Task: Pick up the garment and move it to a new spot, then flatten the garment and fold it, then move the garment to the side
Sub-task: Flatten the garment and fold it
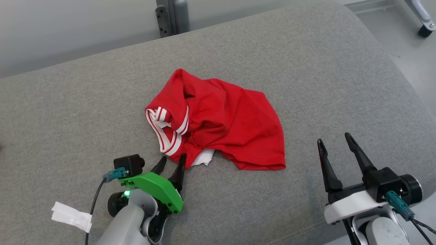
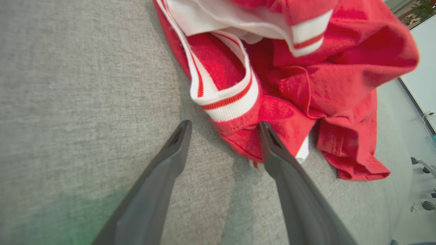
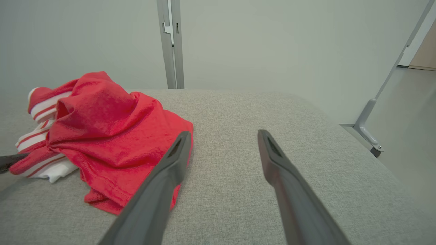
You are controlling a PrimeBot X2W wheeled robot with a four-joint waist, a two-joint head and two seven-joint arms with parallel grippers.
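A crumpled red garment (image 1: 224, 119) with white-and-red striped trim lies in a heap at the middle of the grey cushioned surface (image 1: 306, 68). My left gripper (image 1: 172, 159) stands open at the heap's near-left edge, one fingertip touching the red hem. In the left wrist view the open left gripper (image 2: 224, 127) brackets the garment's (image 2: 306, 78) striped cuff corner. My right gripper (image 1: 335, 139) is open at the lower right, apart from the cloth. In the right wrist view the right gripper (image 3: 223, 134) points past the garment (image 3: 112, 136), which lies to its left.
A strip of white tape (image 1: 71, 216) is wrapped on my left arm's cable. A grey metal post (image 1: 172, 15) rises behind the far edge. The surface rounds off to the right above bare floor (image 1: 408, 58), where a frame leg with a caster (image 1: 425, 30) stands.
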